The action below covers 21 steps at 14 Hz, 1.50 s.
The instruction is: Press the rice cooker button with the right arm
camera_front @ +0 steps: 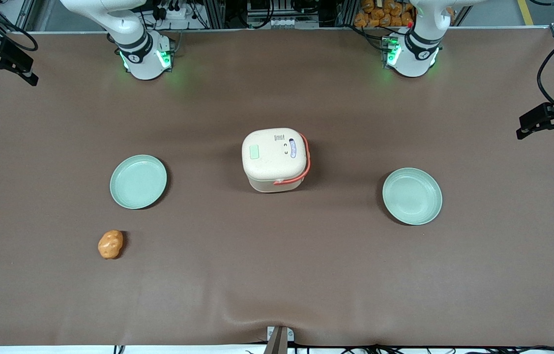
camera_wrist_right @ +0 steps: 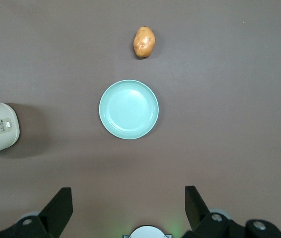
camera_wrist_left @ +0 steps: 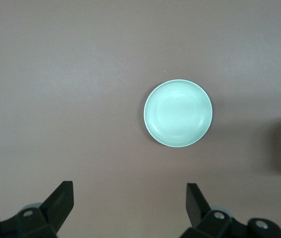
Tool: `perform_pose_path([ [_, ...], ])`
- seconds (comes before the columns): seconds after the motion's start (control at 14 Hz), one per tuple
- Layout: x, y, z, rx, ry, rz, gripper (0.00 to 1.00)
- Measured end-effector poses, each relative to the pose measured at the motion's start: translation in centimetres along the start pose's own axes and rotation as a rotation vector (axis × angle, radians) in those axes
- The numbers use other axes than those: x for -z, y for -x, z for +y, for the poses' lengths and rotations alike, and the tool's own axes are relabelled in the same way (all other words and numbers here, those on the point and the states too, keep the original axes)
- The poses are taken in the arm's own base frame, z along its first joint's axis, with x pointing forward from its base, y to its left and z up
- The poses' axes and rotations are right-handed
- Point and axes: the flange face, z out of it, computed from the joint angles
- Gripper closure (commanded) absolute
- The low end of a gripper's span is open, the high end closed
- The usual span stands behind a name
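From the front I see the rice cooker (camera_front: 275,158) mid-surface between two green plates, lid shut, its mint button (camera_front: 254,152) untouched. The pressing is all left to do. On my right wrist camera the hand (camera_wrist_right: 128,208) hangs released, high above a plate (camera_wrist_right: 129,109), potato (camera_wrist_right: 144,41) nearby.

The brown table (camera_front: 277,275) is carrying the rice cooker (camera_front: 274,160) at its middle, with one pale green plate (camera_front: 138,181) sitting at about nine o'clock from the cooker, toward the working arm's end, and a second plate (camera_front: 412,195) sitting at about four o'clock, toward the parked arm's end. A potato (camera_front: 110,244) is lying at seven o'clock from the first plate, nearer the front camera. The gripper (camera_wrist_right: 128,213) is hanging above the table over that first plate, fingers spread wide.
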Motion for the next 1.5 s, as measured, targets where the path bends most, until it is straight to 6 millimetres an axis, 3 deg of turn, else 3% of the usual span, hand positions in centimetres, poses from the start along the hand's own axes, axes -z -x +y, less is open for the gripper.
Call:
perform_pose_path([
  [0.57, -0.5, -0.3, 0.0, 0.004, -0.003, -0.012, 0.00],
  [1.14, -1.8, -1.0, -1.2, 0.025, -0.003, -0.052, 0.00],
  [1.5, -1.4, -0.9, -5.0, 0.102, -0.004, -0.029, 0.00],
])
